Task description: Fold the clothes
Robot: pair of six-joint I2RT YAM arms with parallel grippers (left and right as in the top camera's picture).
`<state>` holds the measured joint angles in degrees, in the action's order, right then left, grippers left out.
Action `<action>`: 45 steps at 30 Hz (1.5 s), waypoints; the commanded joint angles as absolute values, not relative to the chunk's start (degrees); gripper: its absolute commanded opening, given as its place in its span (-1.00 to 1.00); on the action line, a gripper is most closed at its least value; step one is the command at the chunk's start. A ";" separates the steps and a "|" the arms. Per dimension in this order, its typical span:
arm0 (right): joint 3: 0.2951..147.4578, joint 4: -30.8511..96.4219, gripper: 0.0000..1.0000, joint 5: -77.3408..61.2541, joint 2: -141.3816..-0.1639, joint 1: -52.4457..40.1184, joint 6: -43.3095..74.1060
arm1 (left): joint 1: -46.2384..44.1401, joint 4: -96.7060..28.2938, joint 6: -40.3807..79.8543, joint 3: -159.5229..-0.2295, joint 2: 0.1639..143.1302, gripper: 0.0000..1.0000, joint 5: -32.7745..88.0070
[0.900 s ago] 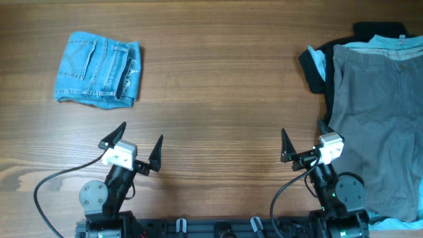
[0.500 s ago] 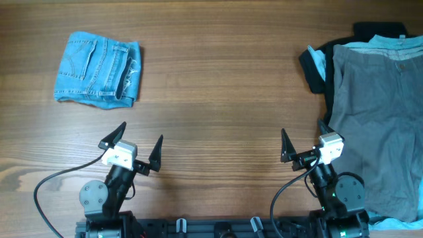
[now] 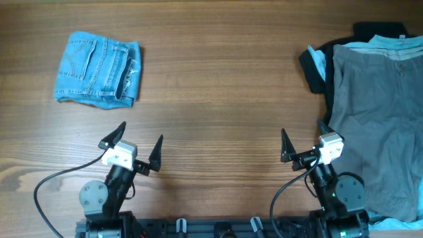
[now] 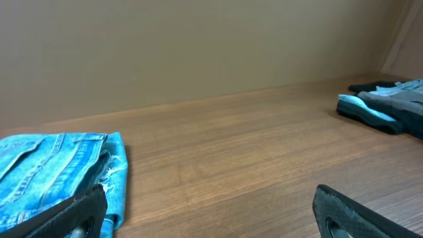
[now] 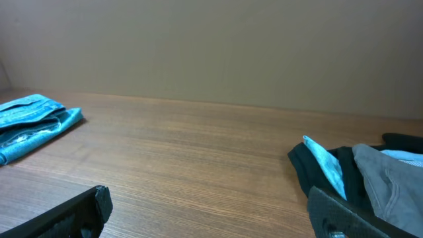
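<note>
Both arms sit at the near edge of the table (image 3: 218,99). The left gripper (image 3: 139,137) has its fingers spread wide with nothing between them. The right gripper (image 3: 304,137) is just as wide and empty, right beside the grey shorts (image 3: 380,125). Those lie flat along the right edge, overlapping a black garment (image 3: 314,66) toward the far right corner. Folded denim shorts (image 3: 98,69) rest near the far left corner.

No readable text, label, brand or number shows in any view — nothing legible.
</note>
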<state>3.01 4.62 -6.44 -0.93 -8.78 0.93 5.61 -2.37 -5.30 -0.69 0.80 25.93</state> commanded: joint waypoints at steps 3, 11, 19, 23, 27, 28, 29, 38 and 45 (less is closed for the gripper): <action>2.50 4.14 0.99 -7.79 -0.80 -8.49 2.15 | 5.37 -2.31 -5.76 -0.34 0.56 1.00 25.63; 2.68 4.58 0.99 -7.77 -0.80 -8.49 1.48 | 5.37 -2.31 -4.95 -0.34 0.56 1.00 25.63; 20.73 15.57 0.99 -7.77 -13.37 -8.49 3.27 | 5.37 -4.12 5.21 -11.00 4.78 1.00 20.18; 43.62 27.90 0.99 -7.84 -37.82 -8.47 7.55 | 5.37 -18.33 5.65 -26.59 18.33 1.00 19.84; 70.06 43.94 0.99 -9.10 -62.41 -8.47 5.32 | 5.37 -34.68 5.61 -46.85 38.26 1.00 19.84; 73.41 45.98 0.99 -9.74 -65.45 -8.47 4.34 | 5.37 -36.97 5.63 -49.71 40.97 1.00 19.84; 78.22 48.29 0.99 -10.50 -70.30 -8.49 3.46 | 5.37 -39.92 5.61 -53.47 44.36 1.00 19.84; 85.43 47.07 0.98 6.46 -91.07 3.31 16.64 | 5.37 -54.24 3.49 -75.35 65.28 1.00 21.15; 85.43 40.18 0.48 1.13 -110.52 16.84 12.73 | 5.37 -54.57 3.53 -75.35 65.28 1.00 21.17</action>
<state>84.44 41.01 4.10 -105.97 15.33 14.87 5.56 -54.52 4.62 -74.11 65.25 20.14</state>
